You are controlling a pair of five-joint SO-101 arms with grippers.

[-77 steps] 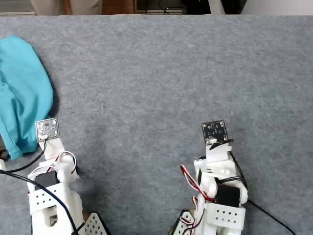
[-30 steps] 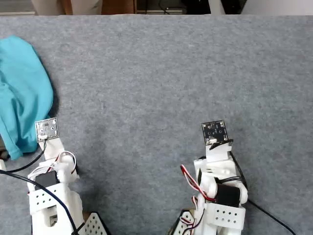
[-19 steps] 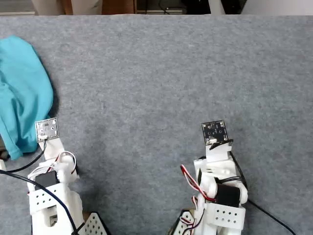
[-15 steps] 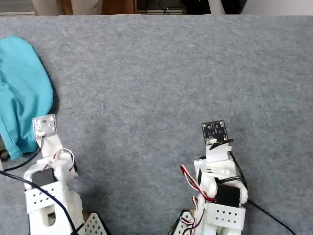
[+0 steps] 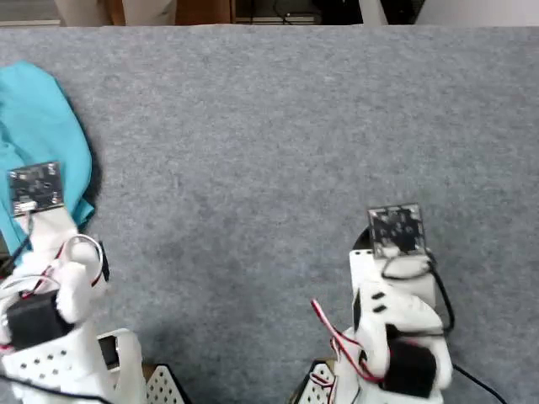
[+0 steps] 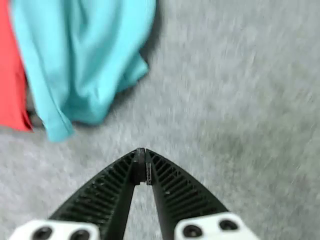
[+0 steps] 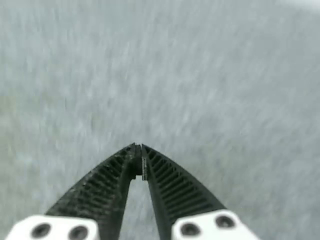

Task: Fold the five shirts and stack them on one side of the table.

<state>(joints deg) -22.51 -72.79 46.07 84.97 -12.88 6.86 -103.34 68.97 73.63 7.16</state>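
A teal shirt (image 5: 42, 143) lies crumpled at the table's left edge. In the left wrist view the teal shirt (image 6: 85, 60) overlaps a red shirt (image 6: 12, 80) at its side. My left gripper (image 6: 141, 167) is shut with nothing in it and hovers over grey felt just short of the teal shirt's hem. The left arm (image 5: 38, 252) stands at the near left, its wrist over the shirt's edge. My right gripper (image 7: 138, 162) is shut and empty above bare felt. The right arm (image 5: 396, 286) stands at the near right.
Grey felt (image 5: 278, 135) covers the whole table, with wide free room across the middle and right. The far table edge (image 5: 278, 25) borders dark furniture behind. Cables trail from both arm bases.
Both arms have started moving after standing still. The left wrist swung left and forward over the teal shirt's edge. The right wrist shifted slightly right and upward.
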